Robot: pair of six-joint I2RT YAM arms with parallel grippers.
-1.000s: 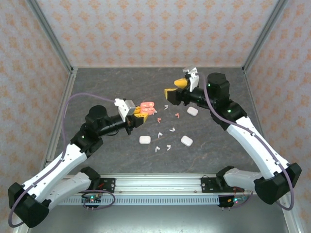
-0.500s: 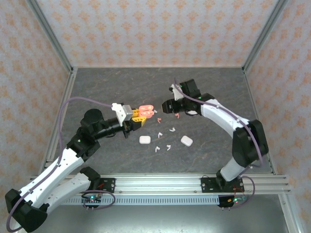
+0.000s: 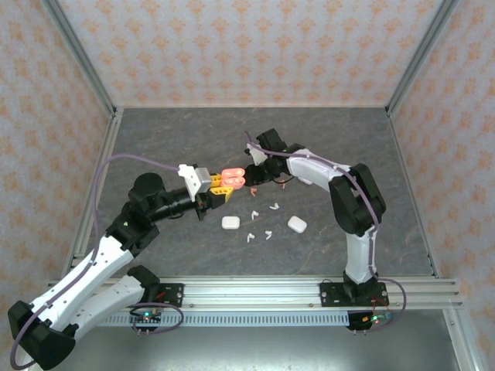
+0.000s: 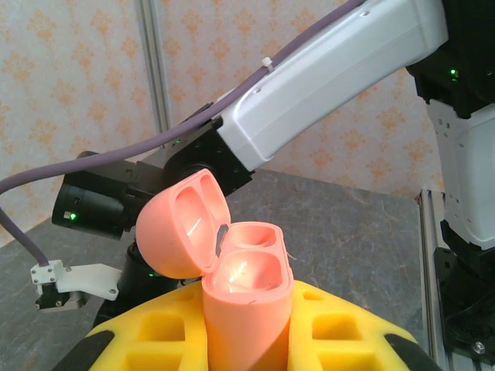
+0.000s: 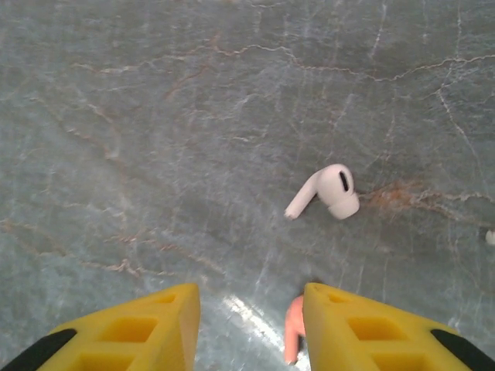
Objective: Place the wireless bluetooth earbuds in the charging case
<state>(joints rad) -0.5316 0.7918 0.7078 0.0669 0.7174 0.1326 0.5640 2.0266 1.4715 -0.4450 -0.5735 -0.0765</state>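
Patterned wallpaper panels ring a dark, stone-look table [image 3: 178, 139] where your two arms meet near the middle. Your left arm [image 3: 116, 239] reaches in from the near left, its left gripper [image 3: 222, 185] clamped on a pink charging case [image 4: 247, 286] that stands upright between the yellow fingers with its lid flipped open. In the left wrist view both sockets look empty, so no bud appears to be seated yet. Your right arm [image 3: 340, 185] curls over from the right, bringing the right gripper [image 5: 251, 325] low over the table just beside that case. Its fingers stand apart, and a salmon-pink earbud [image 5: 293, 328] lies between them, close against the right-hand finger, not pinched from both sides.

Two closed white cases [image 3: 230, 222] [image 3: 297, 224] lie nearer the arm bases. A white earbud [image 5: 326, 192] rests on the stone just ahead of the right fingers, and several more [image 3: 254, 214] [image 3: 274, 205] [image 3: 249, 237] [image 3: 267, 235] lie loose between the white cases. By this picture the job is at its start: grasp, carry and insertion all remain.
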